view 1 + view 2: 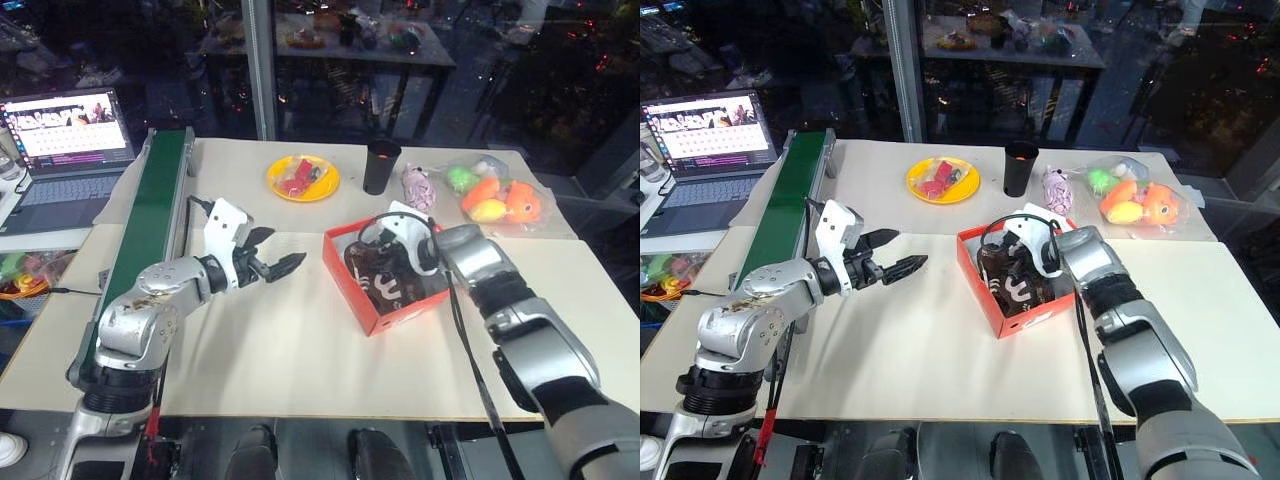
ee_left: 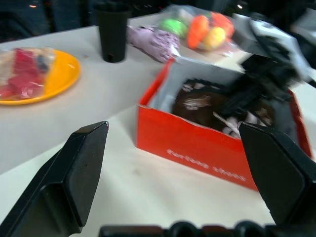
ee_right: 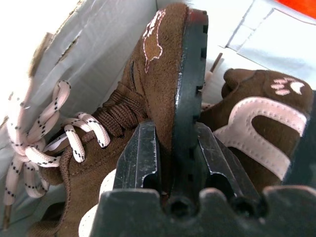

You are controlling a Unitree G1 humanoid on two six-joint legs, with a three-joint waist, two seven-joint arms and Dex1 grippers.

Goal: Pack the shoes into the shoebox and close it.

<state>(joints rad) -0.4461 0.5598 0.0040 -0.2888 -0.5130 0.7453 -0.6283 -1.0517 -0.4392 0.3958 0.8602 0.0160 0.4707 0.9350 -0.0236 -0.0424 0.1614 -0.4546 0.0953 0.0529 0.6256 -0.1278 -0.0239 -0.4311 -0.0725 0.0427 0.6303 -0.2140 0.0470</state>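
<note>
The red shoebox (image 1: 385, 290) sits open on the table, closer to the right edge than the left and about halfway back. Both brown shoes are inside it. One shoe (image 3: 256, 128) lies flat on the bottom. The other shoe (image 3: 163, 79) is tipped on its side, with its white laces (image 3: 44, 133) bunched against the white wall of the box.

The right end effector (image 3: 173, 163) is down in the box and is pinched tight on the sole and side of the tipped shoe. The left end effector (image 1: 895, 268) hangs over the bare table to the left of the box. Its fingers are spread wide and it has nothing in it.

So the step in hand looks like putting the second shoe into the box. That step seems almost done, since the shoe is already low inside. The next move would be to let go of this shoe so it settles beside the first one, then lift the right end effector out without catching the laces. After that the lid must be folded over. From here I cannot see the lid well, so I cannot tell how it lies. A yellow plate (image 1: 303, 180) and a black cup (image 1: 381, 166) stand near the far edge, clear of the box.
</note>
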